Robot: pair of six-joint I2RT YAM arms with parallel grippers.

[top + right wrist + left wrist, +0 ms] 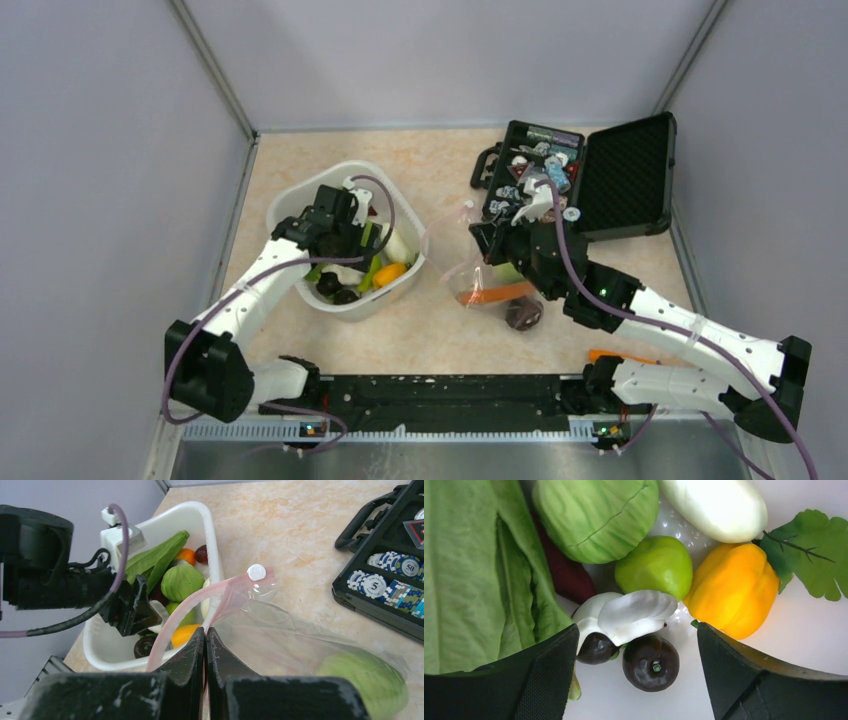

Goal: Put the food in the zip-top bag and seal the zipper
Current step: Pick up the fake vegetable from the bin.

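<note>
The right gripper (206, 641) has its fingers pressed together on the zipper (176, 624), the pink strip at lower centre of the right wrist view, lifting one lip of the zip-top bag (300, 640) so the mouth gapes. Inside lie a green cabbage (365, 680), an orange carrot (497, 294) and a dark round piece (522, 314).

The left gripper (636, 666) hangs with its jaws spread wide and empty, straddling a dark purple round piece (650, 662) and a white piece (634, 612). Around them sit a yellow pepper (734, 587), a second cabbage (594, 515) and a white radish (714, 502), all in the white tub (210, 545).

The task looks partly done: several pieces are bagged, more wait, and the sealing is not begun.

In the top view the left arm reaches up from lower left and bends down into the tub; the right arm stretches from lower right toward centre.
</note>
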